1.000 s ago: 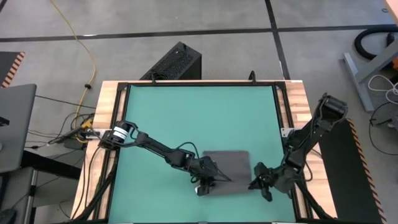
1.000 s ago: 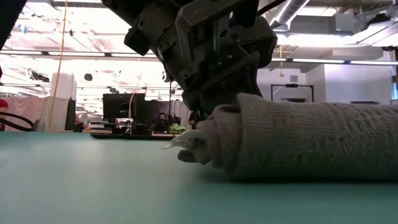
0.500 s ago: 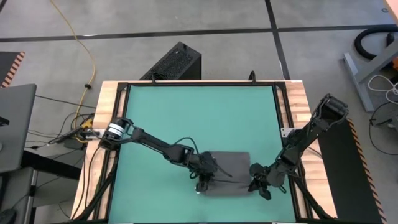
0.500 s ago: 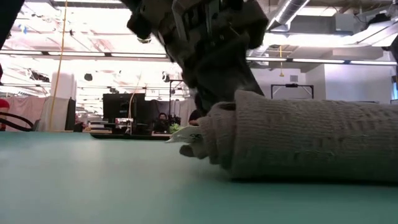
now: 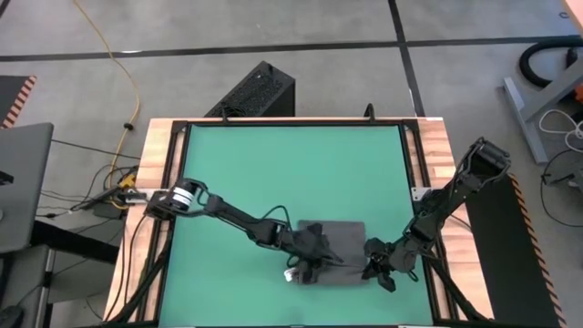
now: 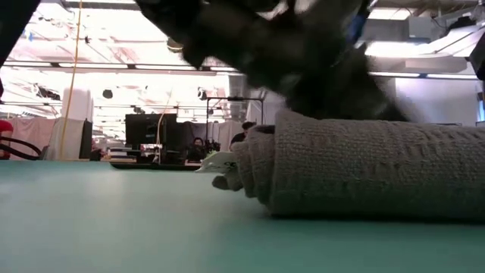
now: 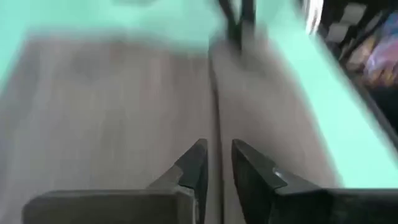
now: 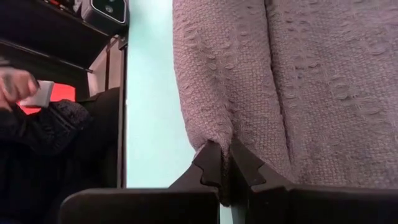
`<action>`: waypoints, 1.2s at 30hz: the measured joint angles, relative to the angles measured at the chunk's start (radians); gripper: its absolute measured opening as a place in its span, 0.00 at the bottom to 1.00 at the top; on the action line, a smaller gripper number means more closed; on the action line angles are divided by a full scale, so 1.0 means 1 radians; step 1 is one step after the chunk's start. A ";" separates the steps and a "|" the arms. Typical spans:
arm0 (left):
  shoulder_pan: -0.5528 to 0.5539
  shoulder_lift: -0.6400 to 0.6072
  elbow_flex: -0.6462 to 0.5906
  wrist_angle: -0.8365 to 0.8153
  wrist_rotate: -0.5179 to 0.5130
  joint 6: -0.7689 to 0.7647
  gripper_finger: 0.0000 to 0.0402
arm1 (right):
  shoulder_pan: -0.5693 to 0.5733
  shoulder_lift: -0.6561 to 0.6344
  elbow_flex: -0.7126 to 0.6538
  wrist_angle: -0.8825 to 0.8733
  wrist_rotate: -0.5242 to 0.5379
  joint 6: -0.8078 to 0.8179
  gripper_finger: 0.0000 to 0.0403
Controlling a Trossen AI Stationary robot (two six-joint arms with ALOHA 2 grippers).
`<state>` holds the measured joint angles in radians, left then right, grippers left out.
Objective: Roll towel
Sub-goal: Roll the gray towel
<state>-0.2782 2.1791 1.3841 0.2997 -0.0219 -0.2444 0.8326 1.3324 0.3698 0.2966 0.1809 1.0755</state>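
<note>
The dark grey towel point(image 5: 335, 244) lies on the green mat point(image 5: 273, 164) near its front edge. Its near part is rolled up and its far part lies flat. The low view shows the roll point(image 6: 364, 171) side-on, with a white tag point(image 6: 220, 163) at its left end. My left gripper point(image 5: 303, 269) is over the towel's middle, its fingers nearly together in the blurred left wrist view point(image 7: 217, 158). My right gripper point(image 5: 372, 267) is shut at the towel's right end point(image 8: 227, 162). My left gripper comes slanting down from the table's left, over the towel's middle, at the line where roll and flat part meet point(image 7: 216, 134). Blur hides whether cloth sits between the fingers. My right gripper pinches the towel's right end edge point(image 8: 219, 148) between its two fingers. It comes slanting down from the table's right. The towel lies on the mat.
Bare green mat stretches far and left of the towel. A wooden frame point(image 5: 155, 182) borders the mat. A black box point(image 5: 260, 91) stands beyond the far edge. In the right wrist view a person's hand point(image 8: 18, 87) shows beyond the table.
My right gripper has kept nearly still at the towel's right end. My left gripper has shifted a little toward the table's right and tipped over the towel's middle, and it is blurred with motion. The roll's left end looks more tightly wound.
</note>
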 joint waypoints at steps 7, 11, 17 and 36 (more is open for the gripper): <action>-0.017 0.144 0.130 -0.003 0.032 -0.068 0.01 | -0.010 0.000 0.000 0.003 0.003 0.000 0.05; -0.025 0.163 0.193 -0.025 0.035 -0.078 0.00 | -0.009 0.000 0.001 0.001 0.000 0.000 0.05; -0.036 0.179 0.194 -0.066 0.017 -0.100 0.00 | -0.002 0.000 0.001 0.006 0.008 0.000 0.06; -0.045 0.194 0.195 -0.130 0.131 -0.159 0.00 | -0.104 -0.004 0.004 -0.132 0.033 0.031 0.05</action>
<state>-0.3237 2.3734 1.5787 0.1693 0.1088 -0.4038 0.7282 1.3281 0.3742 0.1644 0.2138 1.1067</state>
